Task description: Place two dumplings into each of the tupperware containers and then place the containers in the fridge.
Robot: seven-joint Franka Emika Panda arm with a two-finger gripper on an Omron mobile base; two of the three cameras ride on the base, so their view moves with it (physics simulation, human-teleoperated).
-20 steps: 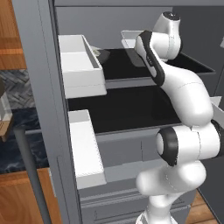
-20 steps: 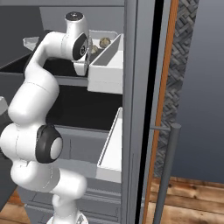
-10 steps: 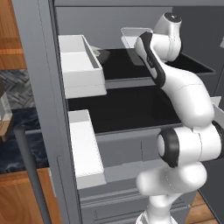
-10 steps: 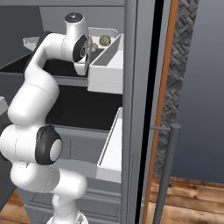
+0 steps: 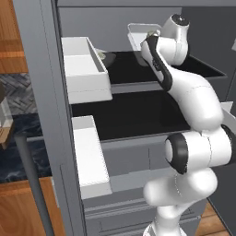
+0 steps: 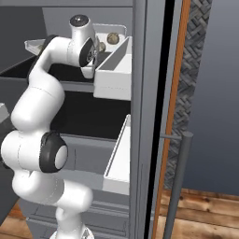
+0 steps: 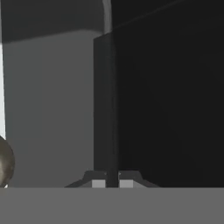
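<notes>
Dumplings (image 6: 112, 38) sat in a white tray (image 6: 114, 31) on the top shelf of the fridge (image 5: 138, 115), toward the back; in the right base view two beige lumps showed there, one at about 1 o'clock from the robot's hand and a second (image 6: 101, 46) just beside the hand. In the left base view the same tray (image 5: 138, 34) appeared behind the arm at 11 o'clock from the wrist, its rim visible, with a small patch of a dumpling (image 5: 152, 33) peeking over the edge. A further lump (image 5: 102, 56) lay low on the shelf just behind the upper door bin (image 5: 85, 69).

The pincer (image 7: 112, 183) was clenched, its two dark tips closed on the thin wall of the tray between them. In the hand view the tips pointed at the tray's side wall, with the dark shelf beyond it, a grey wall at 10 o'clock, and the curved edge of one dumpling (image 7: 5, 162) showed at 9 o'clock, apart from the tips.

The right base view showed the dumplings in the tray plainly, which the left base view mostly hid behind the arm. The left base view showed the lower door bin (image 5: 90, 156) and the dark middle shelf (image 5: 133, 115) more fully. The right base view showed the door's edge and a grey handle bar (image 6: 179, 182) at 5 o'clock.
</notes>
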